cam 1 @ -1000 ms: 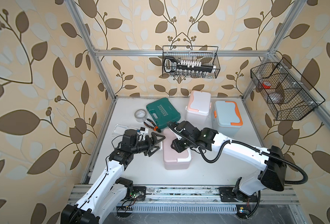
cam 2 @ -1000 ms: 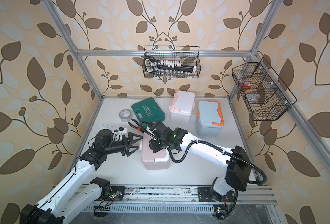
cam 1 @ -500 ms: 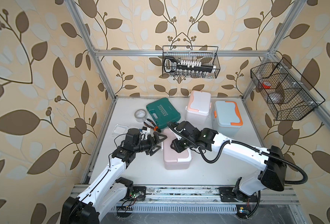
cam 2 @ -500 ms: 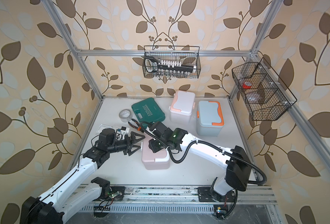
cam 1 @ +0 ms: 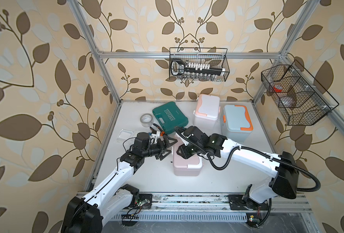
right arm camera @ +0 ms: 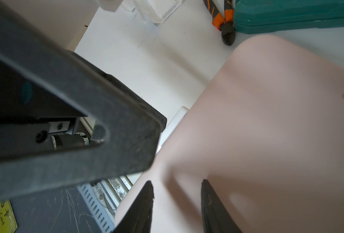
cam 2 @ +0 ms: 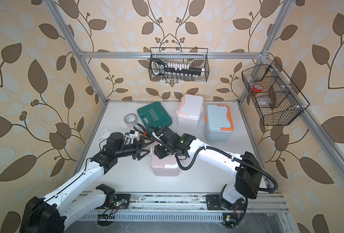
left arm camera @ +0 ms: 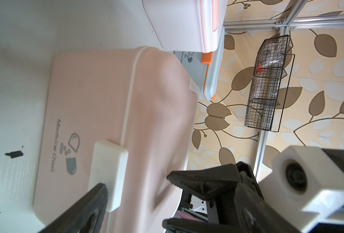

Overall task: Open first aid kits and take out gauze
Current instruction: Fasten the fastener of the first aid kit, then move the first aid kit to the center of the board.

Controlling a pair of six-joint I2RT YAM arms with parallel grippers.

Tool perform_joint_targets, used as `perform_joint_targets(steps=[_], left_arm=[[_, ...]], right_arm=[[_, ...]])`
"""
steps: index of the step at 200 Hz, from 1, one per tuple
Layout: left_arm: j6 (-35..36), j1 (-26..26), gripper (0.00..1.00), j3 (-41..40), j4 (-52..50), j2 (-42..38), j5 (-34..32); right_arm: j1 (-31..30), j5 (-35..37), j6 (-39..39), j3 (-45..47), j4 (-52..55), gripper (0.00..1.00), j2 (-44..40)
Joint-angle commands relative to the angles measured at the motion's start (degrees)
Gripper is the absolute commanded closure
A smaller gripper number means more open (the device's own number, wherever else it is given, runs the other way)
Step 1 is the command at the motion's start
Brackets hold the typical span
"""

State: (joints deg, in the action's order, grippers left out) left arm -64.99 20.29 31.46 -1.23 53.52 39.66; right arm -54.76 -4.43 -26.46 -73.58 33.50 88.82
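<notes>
Green case point(cam 1: 170, 119), tape roll point(cam 1: 147, 124), pliers point(right arm camera: 225, 28)

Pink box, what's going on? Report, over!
Left gripper wide open by pink box latch. Right gripper jaws apart over lid. Box shut. Pliers beside it, not blocking.

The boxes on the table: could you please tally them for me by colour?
Dusty pink box: 1
White box with peach trim: 1
Light blue box with orange trim: 1
Dark green case: 1
Total: 4
</notes>
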Motion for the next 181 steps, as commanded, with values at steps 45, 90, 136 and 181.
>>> perform_joint_targets(steps=[45, 90, 136, 181], left_arm=[[14.3, 0.5, 0.01, 8.0, -20.8, -6.1, -6.5], [17.6, 1.9, 0.01, 9.1, -24.3, -4.4, -7.3], [18.2, 8.7, 0.01, 12.7, -20.5, 4.4, -8.6], [17.5, 16.8, 0.01, 17.5, -15.3, 14.1, -11.1]], right_arm=[[-0.2, 6.3, -0.3, -0.6, 9.8, 0.11, -6.3], [2.0, 11.4, -1.5, 1.2, 8.8, 0.00, -12.0], [9.2, 10.8, -4.0, 5.6, 7.2, 0.00, -16.7], [13.4, 13.2, -6.1, 7.8, 8.6, 0.00, -19.7]])
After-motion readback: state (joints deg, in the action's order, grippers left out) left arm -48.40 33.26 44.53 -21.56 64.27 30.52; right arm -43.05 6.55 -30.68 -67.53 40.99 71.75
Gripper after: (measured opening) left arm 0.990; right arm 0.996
